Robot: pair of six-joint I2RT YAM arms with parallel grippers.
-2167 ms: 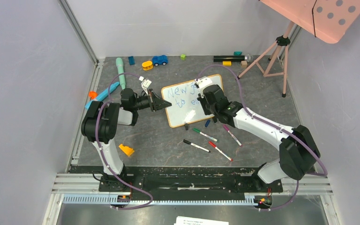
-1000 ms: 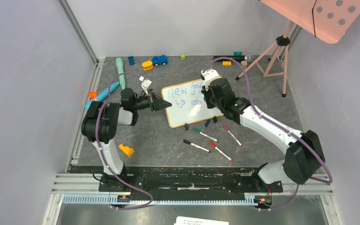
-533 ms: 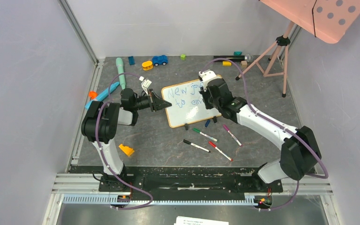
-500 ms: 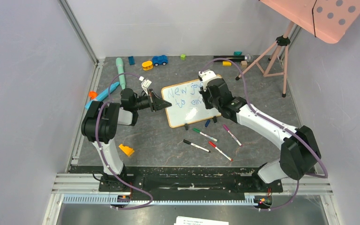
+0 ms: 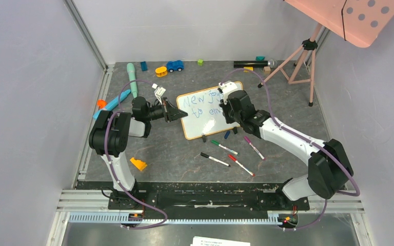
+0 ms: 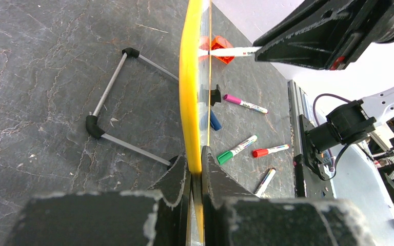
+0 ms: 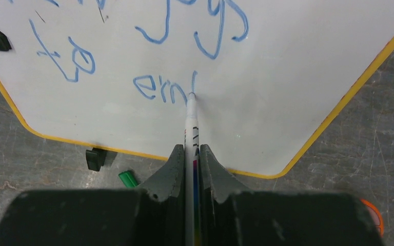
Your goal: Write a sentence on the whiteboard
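The whiteboard stands tilted on the dark floor, its yellow-orange frame edge-on in the left wrist view. My left gripper is shut on the board's left edge. My right gripper is shut on a white marker, whose tip touches the board face. The sentence is blue handwriting: "New joy" above, "to em" below, and a fresh upright stroke right at the tip.
Loose markers lie in front of the board: green, black, red, purple. A tripod carrying a pink dotted panel stands at the back right. Toys line the back edge, among them a blue car. An orange piece lies near left.
My right gripper has carried the marker a little way along the lower line, to just after "em". The left arm and the board have stayed still.
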